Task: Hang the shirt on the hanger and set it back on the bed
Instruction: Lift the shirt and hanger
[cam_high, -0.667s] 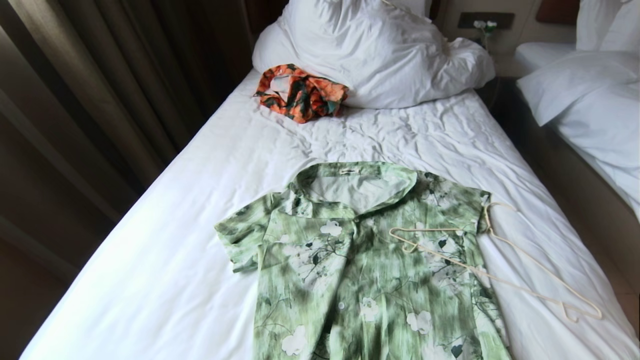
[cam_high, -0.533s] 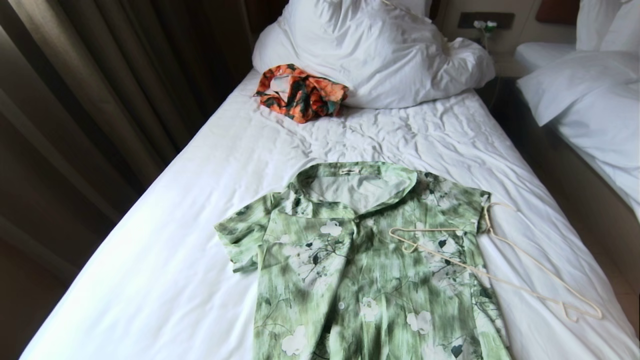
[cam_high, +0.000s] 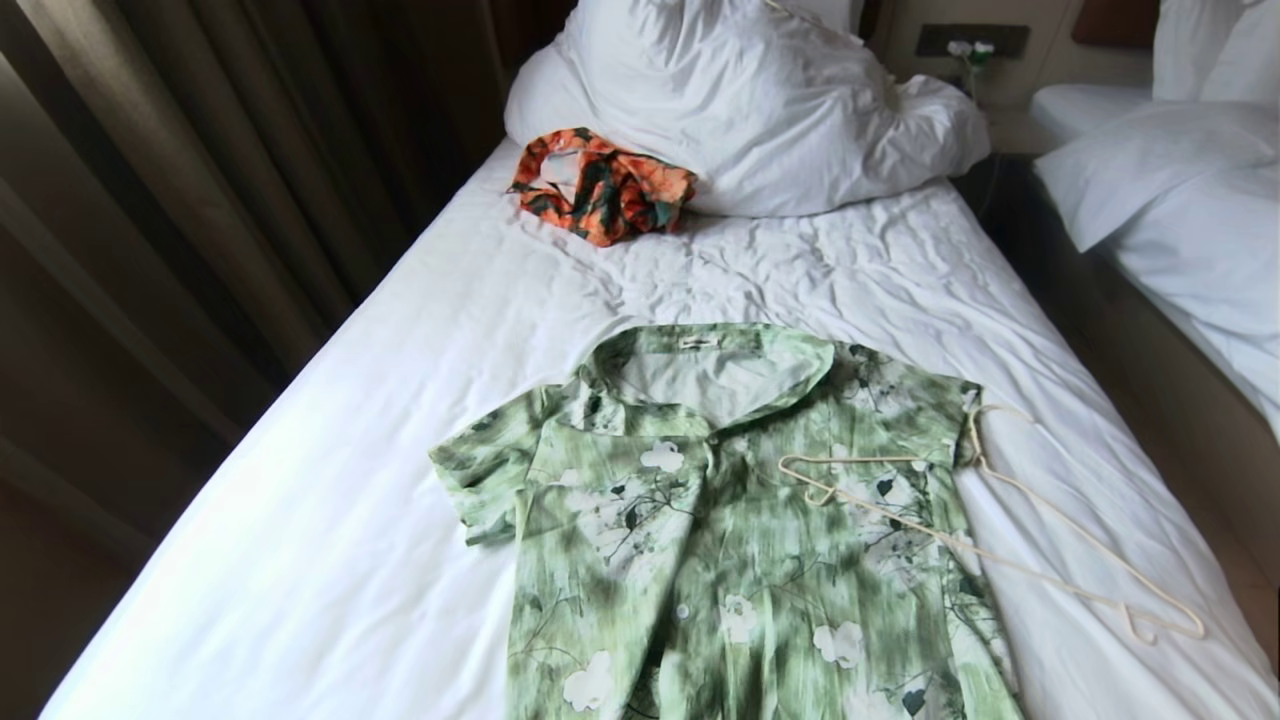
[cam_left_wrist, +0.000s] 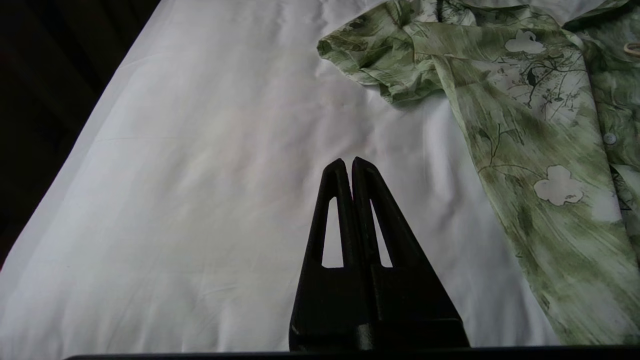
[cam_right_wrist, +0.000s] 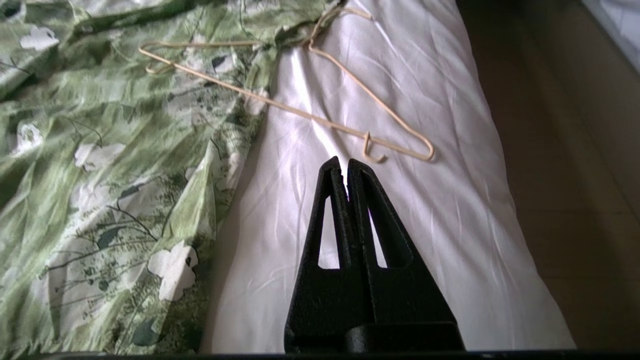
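The green-and-white flowered shirt (cam_high: 720, 540) lies flat, collar away from me, on the bed (cam_high: 330, 500) with its wrinkled white sheet. A thin cream hanger (cam_high: 1000, 540) lies partly on the shirt's right shoulder and partly on the sheet, its hook near the sleeve. Neither arm shows in the head view. My left gripper (cam_left_wrist: 348, 162) hangs shut and empty above bare sheet, beside the shirt (cam_left_wrist: 525, 125) sleeve. My right gripper (cam_right_wrist: 346, 164) is shut and empty above the sheet, just short of the near end of the hanger (cam_right_wrist: 320, 117), with the shirt (cam_right_wrist: 115, 165) to one side.
An orange-and-dark-green crumpled garment (cam_high: 600, 185) lies near the bulky white duvet and pillow (cam_high: 740, 100) at the bed's head. Dark curtains (cam_high: 180, 200) run along the left side. A second white bed (cam_high: 1180, 200) stands across a narrow floor gap (cam_high: 1130, 370) on the right.
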